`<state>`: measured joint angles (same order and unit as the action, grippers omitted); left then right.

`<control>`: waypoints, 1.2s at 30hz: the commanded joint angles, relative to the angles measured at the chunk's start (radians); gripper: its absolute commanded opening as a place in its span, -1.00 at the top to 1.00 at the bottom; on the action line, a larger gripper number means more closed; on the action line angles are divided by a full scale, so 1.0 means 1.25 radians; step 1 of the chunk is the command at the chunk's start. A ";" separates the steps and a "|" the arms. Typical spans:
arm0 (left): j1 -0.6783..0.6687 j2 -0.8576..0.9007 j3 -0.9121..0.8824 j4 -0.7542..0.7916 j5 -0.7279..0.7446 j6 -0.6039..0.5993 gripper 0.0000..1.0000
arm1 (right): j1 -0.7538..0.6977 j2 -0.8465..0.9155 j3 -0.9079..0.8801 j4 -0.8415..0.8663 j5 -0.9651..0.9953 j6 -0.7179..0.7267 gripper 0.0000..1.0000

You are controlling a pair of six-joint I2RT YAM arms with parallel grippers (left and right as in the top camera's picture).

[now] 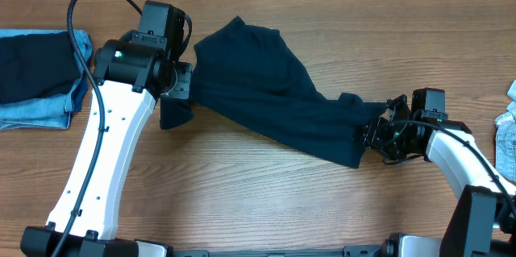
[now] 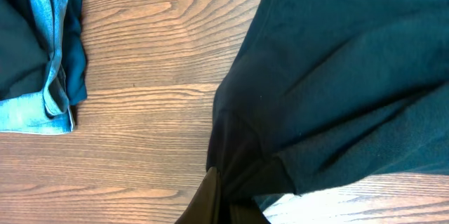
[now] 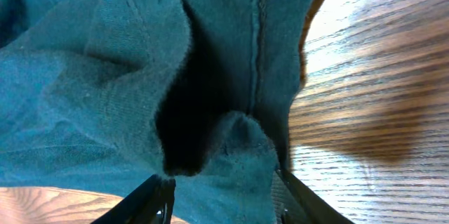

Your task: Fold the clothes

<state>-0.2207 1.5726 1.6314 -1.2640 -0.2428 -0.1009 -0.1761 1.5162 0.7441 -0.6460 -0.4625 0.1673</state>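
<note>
My left gripper has hold of one dark navy shirt (image 1: 266, 88) at one end, and my right gripper is open at the other. The shirt lies across the middle of the table (image 1: 242, 201), running in a slant from near the far edge on the left down toward the right edge. It is bunched and not flat.

At my left gripper (image 1: 179, 88) the jaws are shut tight on a corner of the shirt. A small flap of cloth hangs out just below it. From the left wrist I can see the cloth pulled into a tight gather right at the left gripper (image 2: 219, 197), and the rest of the shirt (image 2: 337, 76) spreads out over the wood beyond it.

At my right gripper (image 1: 372, 134) the narrow end of the shirt goes straight in. From the right wrist, the jaws of the right gripper (image 3: 224, 196) stand partway apart with the shirt (image 3: 140, 62) lying loose between them. The cloth touches both fingers (image 3: 151, 199), but it is not yet held.

At the left edge of the table sits a denim pile (image 1: 40, 108), light blue below and dark navy on top, well apart from the shirt. The left wrist shows the pile (image 2: 42, 62) too. At the right edge a light blue denim piece (image 1: 508, 140) pokes into view, and most of it is cut off
</note>
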 commanded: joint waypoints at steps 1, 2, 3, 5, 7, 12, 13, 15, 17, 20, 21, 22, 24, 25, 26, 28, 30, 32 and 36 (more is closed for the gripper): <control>0.004 -0.003 0.022 0.003 0.000 0.013 0.92 | -0.002 0.001 -0.004 0.005 0.041 -0.009 -0.01; 0.003 -0.003 0.022 0.003 0.000 0.013 0.92 | -0.002 0.001 -0.005 0.005 0.040 -0.009 -0.02; 0.003 -0.003 0.022 0.003 0.000 0.013 0.92 | -0.002 0.001 -0.005 0.005 0.040 -0.009 -0.02; 0.004 -0.003 0.022 0.003 0.000 0.012 0.92 | -0.002 0.005 -0.005 0.007 0.041 -0.009 -0.02; 0.003 -0.003 0.022 0.003 0.000 0.012 0.92 | -0.002 0.019 -0.005 0.009 0.040 -0.009 -0.02; 0.004 -0.003 0.022 0.003 0.000 0.013 0.92 | -0.002 0.063 -0.005 0.011 0.003 -0.010 0.07; 0.004 -0.003 0.022 0.003 0.000 0.013 0.92 | -0.002 0.067 -0.005 0.013 -0.014 -0.016 0.08; 0.004 -0.003 0.022 0.002 0.000 0.013 0.92 | -0.001 0.067 -0.005 0.014 -0.047 -0.034 0.13; 0.004 -0.003 0.022 0.003 0.000 0.013 0.92 | -0.001 0.067 -0.005 0.009 -0.064 -0.034 0.15; 0.004 -0.003 0.022 0.003 0.000 0.013 0.92 | -0.001 0.067 -0.005 -0.008 -0.066 -0.034 0.21; 0.004 -0.003 0.022 0.003 0.000 0.013 0.92 | -0.001 0.067 -0.005 -0.014 -0.066 -0.034 0.21; 0.003 -0.003 0.022 0.003 0.000 0.013 0.92 | -0.001 0.067 -0.005 -0.021 -0.066 -0.034 0.21; 0.004 -0.003 0.022 0.003 0.000 0.013 0.92 | -0.001 0.067 -0.005 -0.036 -0.072 -0.037 0.23; 0.004 -0.003 0.022 0.003 0.000 0.013 0.92 | -0.001 0.067 -0.005 -0.039 -0.073 -0.037 0.23; 0.004 -0.003 0.022 0.003 0.000 0.013 0.92 | -0.001 0.067 -0.005 -0.045 -0.077 -0.037 0.23; 0.004 -0.003 0.022 0.003 0.000 0.013 0.92 | -0.001 0.067 -0.005 -0.050 -0.099 -0.052 0.24; 0.003 -0.003 0.022 0.003 0.000 0.013 0.92 | -0.001 0.067 -0.005 -0.050 -0.144 -0.076 0.25; 0.003 -0.003 0.022 0.003 0.000 0.013 0.92 | -0.001 0.067 -0.005 -0.050 -0.171 -0.091 0.25; 0.004 -0.003 0.022 0.003 0.000 0.013 0.92 | -0.001 0.067 -0.005 -0.051 -0.186 -0.117 0.25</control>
<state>-0.2207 1.5726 1.6314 -1.2644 -0.2432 -0.1009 -0.1761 1.5974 0.7433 -0.7101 -0.6327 0.0776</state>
